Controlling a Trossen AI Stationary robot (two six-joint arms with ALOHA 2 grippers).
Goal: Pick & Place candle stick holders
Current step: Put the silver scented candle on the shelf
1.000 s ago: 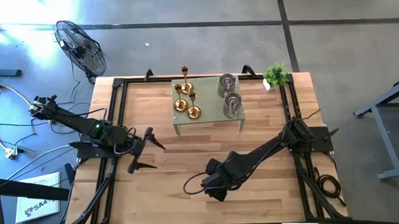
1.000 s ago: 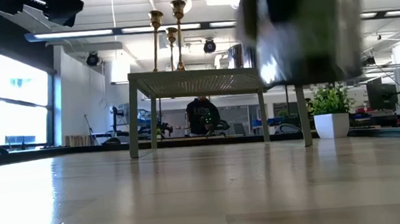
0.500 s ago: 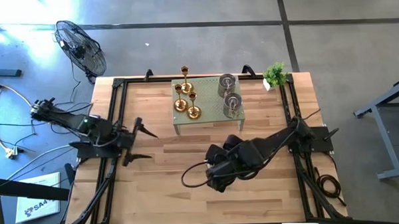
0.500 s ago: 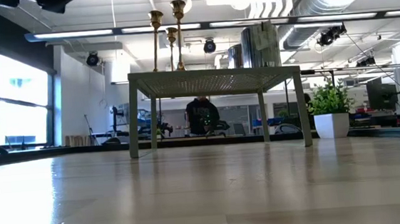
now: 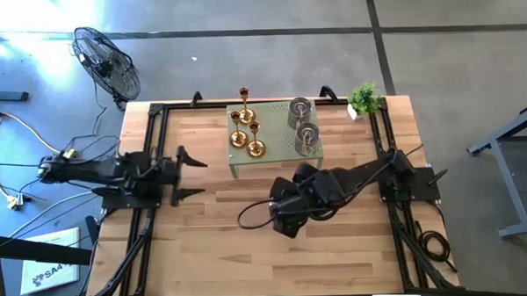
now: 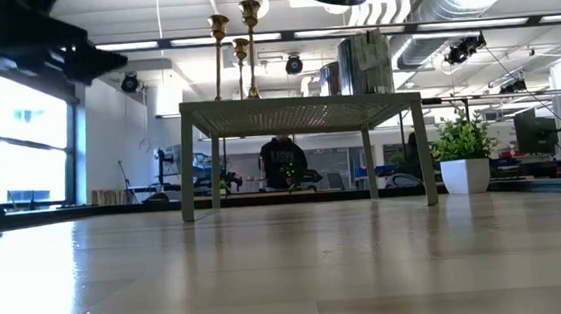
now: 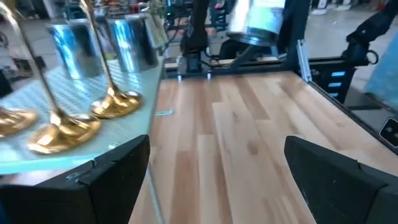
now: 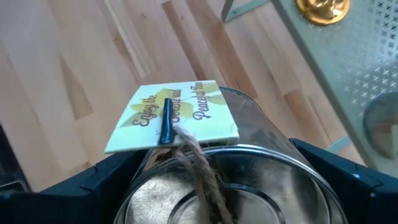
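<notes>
Silvery glass holder [image 8: 249,174], yellow tag, clamped in right end effector [image 8: 236,186]

A low mesh stand [image 6: 297,111] stood on the wooden counter [image 6: 289,267]. On the stand rose three brass holders [image 6: 237,50], with silvery glass holders [image 6: 354,66] beside them. A potted plant [image 6: 464,158] sat beside the stand. Behind the stand, a person [image 6: 284,162] sat.

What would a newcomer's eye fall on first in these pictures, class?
Probably the small metal stand at the table's far middle, with three gold candle stick holders on its left and two silvery glass ones on its right. Next, the right pincer before the stand, gripping a third silvery holder with a tag.
</notes>
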